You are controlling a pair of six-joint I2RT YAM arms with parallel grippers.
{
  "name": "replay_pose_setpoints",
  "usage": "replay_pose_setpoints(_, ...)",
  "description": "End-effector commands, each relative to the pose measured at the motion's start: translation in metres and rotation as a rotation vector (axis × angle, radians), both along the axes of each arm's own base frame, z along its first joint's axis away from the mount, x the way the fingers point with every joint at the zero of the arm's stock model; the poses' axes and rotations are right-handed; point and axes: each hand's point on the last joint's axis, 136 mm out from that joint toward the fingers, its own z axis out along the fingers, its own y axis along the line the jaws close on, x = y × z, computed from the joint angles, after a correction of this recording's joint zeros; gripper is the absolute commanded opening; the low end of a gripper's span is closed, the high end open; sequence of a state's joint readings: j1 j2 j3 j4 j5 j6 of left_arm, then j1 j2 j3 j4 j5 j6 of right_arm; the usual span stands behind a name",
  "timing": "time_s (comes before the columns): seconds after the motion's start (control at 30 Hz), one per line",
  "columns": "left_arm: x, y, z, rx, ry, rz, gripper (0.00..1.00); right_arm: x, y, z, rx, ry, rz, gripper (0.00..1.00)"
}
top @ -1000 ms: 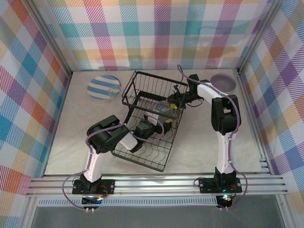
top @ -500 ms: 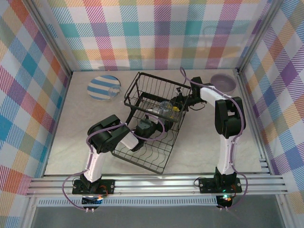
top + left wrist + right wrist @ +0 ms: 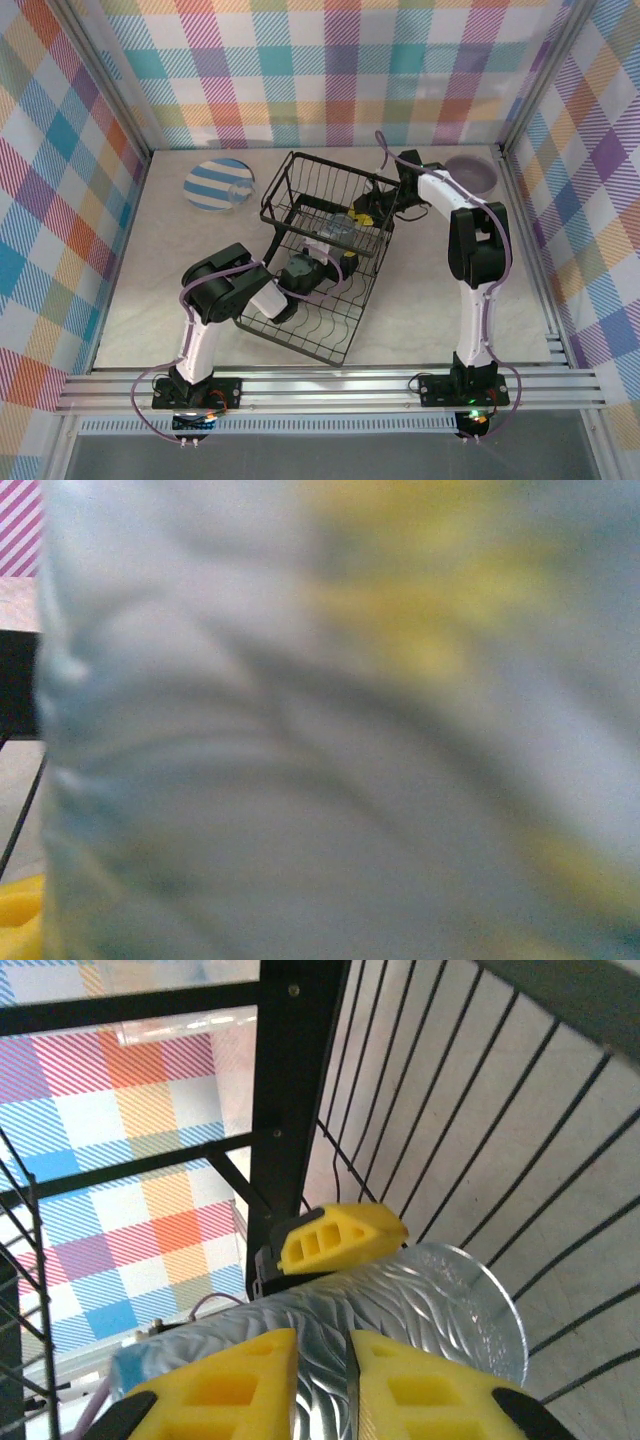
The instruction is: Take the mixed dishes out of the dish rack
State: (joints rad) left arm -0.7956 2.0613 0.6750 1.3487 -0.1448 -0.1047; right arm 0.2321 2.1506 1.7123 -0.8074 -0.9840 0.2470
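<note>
Striped plate (image 3: 218, 184), lavender bowl (image 3: 470, 174) unloaded — tumbler (image 3: 343, 226) still in dish rack (image 3: 303, 335); right pincer (image 3: 346, 1348) slightly open, left pincer (image 3: 347, 255) unclear.

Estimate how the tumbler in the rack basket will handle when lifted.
The tumbler looks like thin translucent plastic: probably light and slightly squeezable. Its ribbed wall should help grip. Being round, it may roll if it tips against the dish rack wires.
</note>
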Motion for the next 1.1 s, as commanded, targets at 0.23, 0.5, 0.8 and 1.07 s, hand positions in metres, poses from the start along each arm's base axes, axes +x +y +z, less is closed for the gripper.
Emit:
replay_pose_setpoints(0.23,-0.036,0.008,-0.008,0.024,0.054,-0.097,0.74,0.034,-0.008,0.006,-0.02,0.01,-0.105,0.23)
replay_pose_setpoints(0.5,-0.058,0.019,0.001,0.023,0.055,-0.133,0.74,0.062,-0.022,0.019,-0.063,-0.037,-0.19,0.26)
replay_pose_setpoints(0.8,-0.083,0.031,0.02,0.004,0.043,-0.158,0.74,0.087,-0.045,0.049,-0.108,-0.113,-0.307,0.3)
replay_pose_setpoints(1.07,-0.104,0.046,0.033,0.023,0.053,-0.161,0.73,0.091,-0.065,0.088,-0.123,-0.194,-0.385,0.36)
